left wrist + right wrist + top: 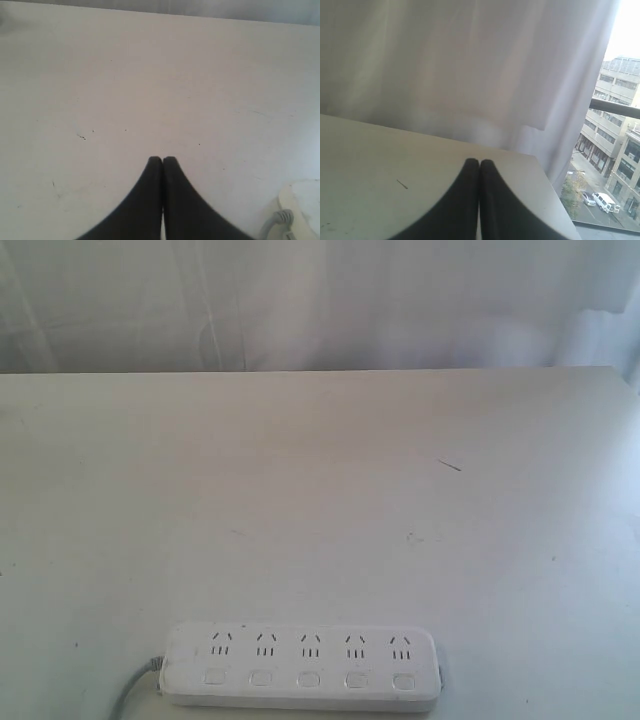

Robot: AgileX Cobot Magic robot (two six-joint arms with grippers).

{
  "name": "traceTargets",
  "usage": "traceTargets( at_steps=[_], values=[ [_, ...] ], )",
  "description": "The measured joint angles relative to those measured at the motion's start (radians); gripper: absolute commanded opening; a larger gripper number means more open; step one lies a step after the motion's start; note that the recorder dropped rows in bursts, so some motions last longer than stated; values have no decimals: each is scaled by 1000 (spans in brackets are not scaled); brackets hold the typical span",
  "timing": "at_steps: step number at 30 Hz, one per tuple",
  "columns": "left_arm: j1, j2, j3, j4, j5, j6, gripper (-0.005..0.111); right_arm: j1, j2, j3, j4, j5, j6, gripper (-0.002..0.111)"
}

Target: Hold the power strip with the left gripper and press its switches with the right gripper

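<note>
Power strip [300,668]: lies flat on the white worktop [320,500] at the near edge of the exterior view, a little left of centre, long side running across the view.
Sockets [308,645]: five groups in a row along the strip's far side.
Switches [308,678]: five small white buttons in a row, one on the near side of each socket group; nothing touches them.
Cord [135,685]: grey, leaves the strip's left end and runs off the near edge.
Left gripper [162,159]: fingers [142,205] clenched tip to tip with nothing between them, above bare worktop. The strip's corded end [302,205] shows at the corner of the left wrist view, apart from the fingers.
Right gripper [479,161]: fingers [460,200] pressed together and empty, pointing towards the worktop's far edge and the pale curtain [445,65]; the strip is out of this view.
Dark mark [449,465]: a short thin line on the worktop's right half, well apart from the strip.
Window [610,150]: beside the curtain, showing buildings and parked cars.
</note>
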Motion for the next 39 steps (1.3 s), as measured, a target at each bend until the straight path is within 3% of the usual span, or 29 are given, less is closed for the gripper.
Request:
traceTargets(
  at_steps=[14, 39],
  values=[
    [2, -98, 2, -164, 164, 48, 0, 0, 0, 0, 0, 9, 0, 0],
    [2, -104, 2, -177, 172, 35, 0, 0, 0, 0, 0, 9, 0, 0]
  ],
)
